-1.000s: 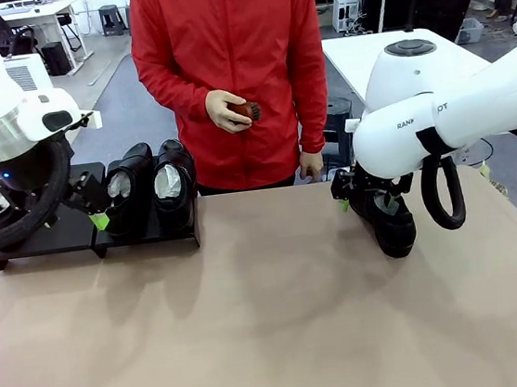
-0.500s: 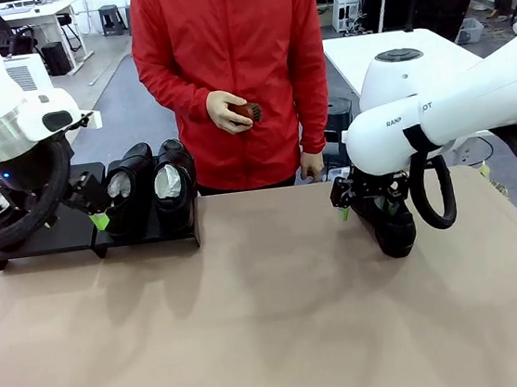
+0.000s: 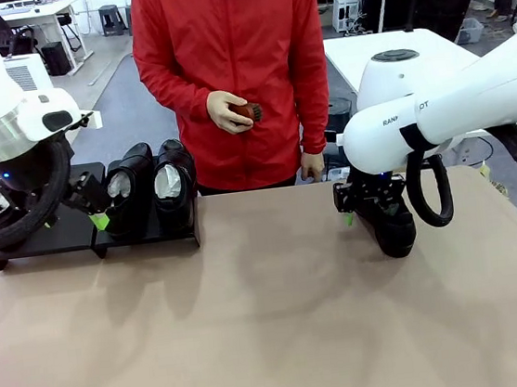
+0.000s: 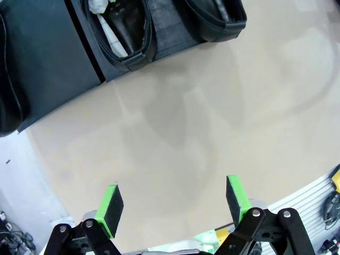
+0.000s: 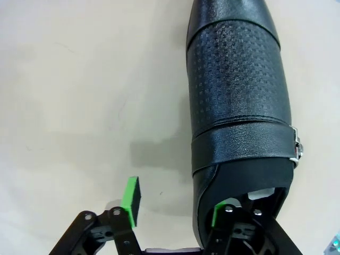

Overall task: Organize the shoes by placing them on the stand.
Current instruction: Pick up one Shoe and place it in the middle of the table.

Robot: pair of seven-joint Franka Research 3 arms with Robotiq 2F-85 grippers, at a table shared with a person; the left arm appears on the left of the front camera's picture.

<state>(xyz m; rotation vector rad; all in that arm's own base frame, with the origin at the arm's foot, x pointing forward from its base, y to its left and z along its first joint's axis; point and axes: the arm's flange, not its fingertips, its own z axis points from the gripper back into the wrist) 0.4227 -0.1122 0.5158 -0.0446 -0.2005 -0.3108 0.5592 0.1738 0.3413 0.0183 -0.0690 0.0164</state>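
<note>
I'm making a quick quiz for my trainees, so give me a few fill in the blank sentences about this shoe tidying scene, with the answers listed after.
1. The three shoes on the stand have ____ paper stuffing in their openings.
2. The shoe on the table lies under the robot's ____ arm.
3. The left gripper has its jaws ____ with nothing between them.
4. The person's hand holds a small brown ____.

Missing words: white; right; open; brush
</note>
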